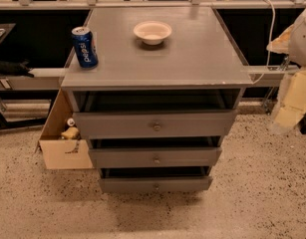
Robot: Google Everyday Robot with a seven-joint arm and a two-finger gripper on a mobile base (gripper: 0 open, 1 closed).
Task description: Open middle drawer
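A grey wooden cabinet (152, 59) stands in the middle of the view with three drawers stacked in its front. The middle drawer (192, 157) has a small round metal knob (156, 160) at its centre. The top drawer (117, 125) sits above it and the bottom drawer (127, 184) below it. A dark gap shows above each drawer front. My gripper (298, 41) is a pale blurred shape at the right edge, well apart from the drawers and higher than them.
A blue Pepsi can (84, 46) and a white bowl (152, 32) stand on the cabinet top. An open cardboard box (63, 151) with small items sits on the floor to the cabinet's left. Speckled floor (252, 198) lies in front. Rails and cables run behind.
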